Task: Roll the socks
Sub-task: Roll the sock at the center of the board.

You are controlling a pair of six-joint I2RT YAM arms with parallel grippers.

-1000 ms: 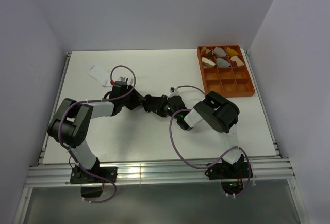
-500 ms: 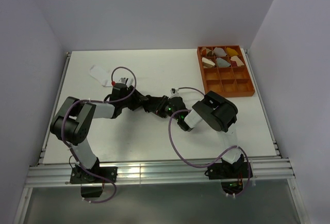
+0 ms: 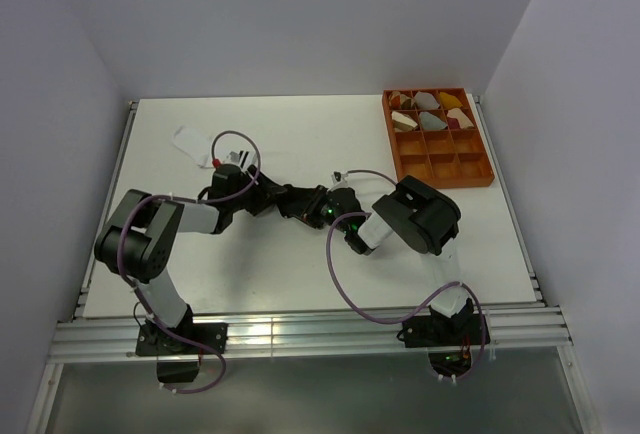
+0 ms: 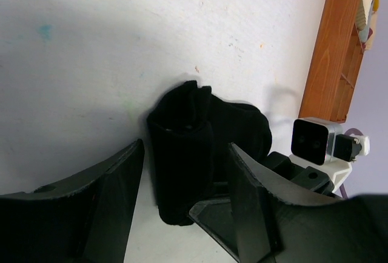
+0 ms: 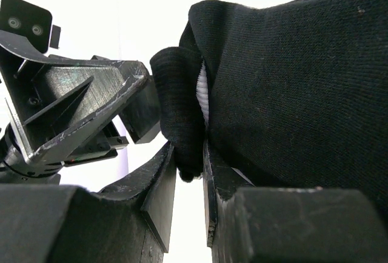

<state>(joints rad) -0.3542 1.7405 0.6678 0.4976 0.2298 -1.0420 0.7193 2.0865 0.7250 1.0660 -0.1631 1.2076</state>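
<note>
The black sock (image 4: 182, 166) lies as a thick roll at the table's middle (image 3: 306, 200). My left gripper (image 4: 185, 154) is open and straddles the roll, with a gap on its left side; in the top view it (image 3: 292, 199) comes from the left. My right gripper (image 5: 191, 160) is shut on a fold of the black sock (image 5: 291, 81); a strip of white ribbed fabric (image 5: 203, 96) shows inside the fold. In the top view the right gripper (image 3: 324, 206) meets the roll from the right. A flat white piece (image 3: 190, 139) lies back left; I cannot tell whether it is the white sock.
An orange compartment tray (image 3: 470, 174) stands at the back right, with rolled bundles (image 3: 430, 111) in its far rows; its wooden wall shows in the left wrist view (image 4: 330, 51). The right arm's elbow (image 3: 425, 216) rises right of the roll. Purple cables loop over both arms.
The left gripper has turned slightly. Both grippers stay at the black sock roll.
</note>
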